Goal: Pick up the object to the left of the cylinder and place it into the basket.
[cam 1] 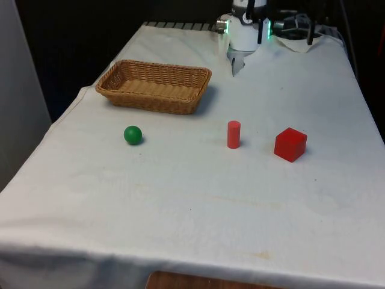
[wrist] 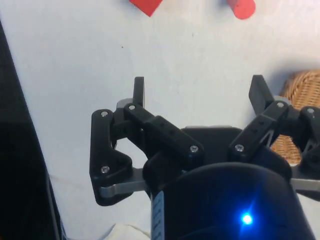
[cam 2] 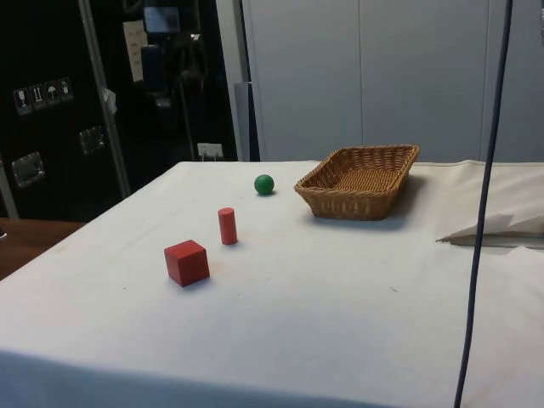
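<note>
1. A white cloth (cam 1: 198,205) is covering the table, with dark cabinets (cam 2: 76,102) standing behind it at the side.
2. The small green ball (cam 1: 133,135) is sitting on the cloth at the front view's left of the upright red cylinder (cam 1: 233,134), well apart from it (untouched).
3. The rectangular woven wicker basket (cam 1: 154,86) is resting farther back, beyond the ball.
4. A red cube (cam 1: 290,144) is lying just right of the cylinder.
5. The black two-finger gripper (wrist: 197,92) is hanging at the far end with its fingers (wrist: 138,91) spread wide, holding nothing.

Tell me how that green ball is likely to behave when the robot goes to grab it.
The green ball is round and sits loose on the white cloth, so a nudge would probably roll it. It looks rigid and smooth, so it may squirt out of an off-centre pinch. It is probably light.
</note>
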Robot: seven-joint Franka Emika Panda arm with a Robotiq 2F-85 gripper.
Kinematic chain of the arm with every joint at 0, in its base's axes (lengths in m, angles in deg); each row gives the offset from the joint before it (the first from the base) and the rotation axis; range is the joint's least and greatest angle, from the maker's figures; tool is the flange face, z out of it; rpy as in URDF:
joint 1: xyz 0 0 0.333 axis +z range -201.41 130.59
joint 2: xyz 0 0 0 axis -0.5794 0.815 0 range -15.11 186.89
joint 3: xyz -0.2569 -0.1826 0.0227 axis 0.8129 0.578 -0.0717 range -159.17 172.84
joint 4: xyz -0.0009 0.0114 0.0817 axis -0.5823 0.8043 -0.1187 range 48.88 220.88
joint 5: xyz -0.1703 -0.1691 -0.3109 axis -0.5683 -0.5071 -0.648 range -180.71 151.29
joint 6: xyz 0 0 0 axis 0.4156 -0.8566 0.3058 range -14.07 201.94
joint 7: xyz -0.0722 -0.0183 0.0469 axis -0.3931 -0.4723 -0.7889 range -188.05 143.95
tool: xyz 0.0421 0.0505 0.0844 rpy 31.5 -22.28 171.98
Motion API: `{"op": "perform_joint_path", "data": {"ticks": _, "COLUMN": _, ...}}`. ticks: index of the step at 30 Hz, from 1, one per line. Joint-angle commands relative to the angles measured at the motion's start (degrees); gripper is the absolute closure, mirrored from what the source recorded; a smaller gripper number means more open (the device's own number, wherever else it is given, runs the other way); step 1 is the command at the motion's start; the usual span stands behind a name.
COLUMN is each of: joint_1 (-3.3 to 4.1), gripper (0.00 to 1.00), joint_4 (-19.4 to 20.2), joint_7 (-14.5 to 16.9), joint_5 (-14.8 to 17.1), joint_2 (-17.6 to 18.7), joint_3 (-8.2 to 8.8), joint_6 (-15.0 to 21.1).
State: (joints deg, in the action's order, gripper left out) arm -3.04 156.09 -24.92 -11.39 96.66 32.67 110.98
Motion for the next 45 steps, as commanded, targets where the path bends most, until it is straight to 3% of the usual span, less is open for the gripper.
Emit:
{"op": "perform_joint_path", "data": {"ticks": 1, "joint_1": 0.17, "gripper": 0.00, "joint_4": 0.06, "joint_7": -0.57, "joint_5": 0.06, "joint_2": 0.46, "joint_3": -0.23, "joint_6": 1.15}}
{"op": "perform_joint_path", "data": {"ticks": 2, "joint_1": 0.00, "gripper": 0.00, "joint_4": 0.00, "joint_7": -0.17, "joint_5": 0.00, "joint_2": 0.23, "joint_3": -0.17, "joint_6": 0.34}}
{"op": "perform_joint_path", "data": {"ticks": 3, "joint_1": 0.06, "gripper": 0.00, "joint_4": 0.29, "joint_7": -0.74, "joint_5": 0.23, "joint_2": 1.09, "joint_3": -0.52, "joint_6": 2.18}}
{"op": "perform_joint_path", "data": {"ticks": 13, "joint_1": 0.00, "gripper": 0.00, "joint_4": 1.03, "joint_7": -1.03, "joint_5": 1.03, "joint_2": 3.78, "joint_3": -0.97, "joint_6": 5.73}}
{"op": "perform_joint_path", "data": {"ticks": 19, "joint_1": -0.17, "gripper": 0.00, "joint_4": 2.41, "joint_7": -0.80, "joint_5": 3.15, "joint_2": 5.04, "joint_3": -1.32, "joint_6": 9.28}}
{"op": "perform_joint_path", "data": {"ticks": 29, "joint_1": -0.06, "gripper": 0.00, "joint_4": 2.92, "joint_7": -0.92, "joint_5": 4.53, "joint_2": 6.70, "joint_3": -1.49, "joint_6": 11.29}}
{"op": "perform_joint_path", "data": {"ticks": 45, "joint_1": 0.00, "gripper": 0.00, "joint_4": 1.66, "joint_7": -3.21, "joint_5": 5.33, "joint_2": 10.89, "joint_3": -3.90, "joint_6": 14.90}}
